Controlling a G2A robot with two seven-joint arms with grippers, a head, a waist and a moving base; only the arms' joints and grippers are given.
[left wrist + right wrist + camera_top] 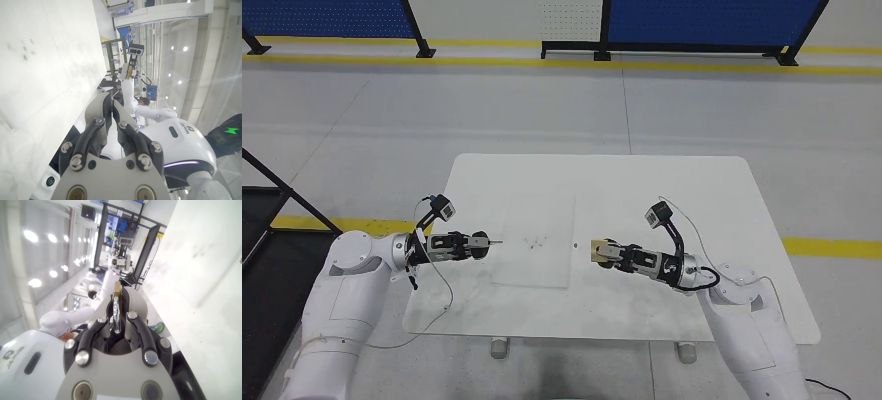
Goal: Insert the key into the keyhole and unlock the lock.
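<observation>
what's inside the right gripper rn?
A brass padlock, clamped in the right gripper, with its shiny shackle pointing back toward the wrist. The fingers cover the body's sides, and the keyhole cannot be made out.

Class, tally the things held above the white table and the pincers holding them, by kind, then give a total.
Thin silver metal key: 1
Brass-coloured padlock with silver shackle: 1
White-and-black robot pincers: 2 (left pincer, right pincer)
Total: 4
</observation>
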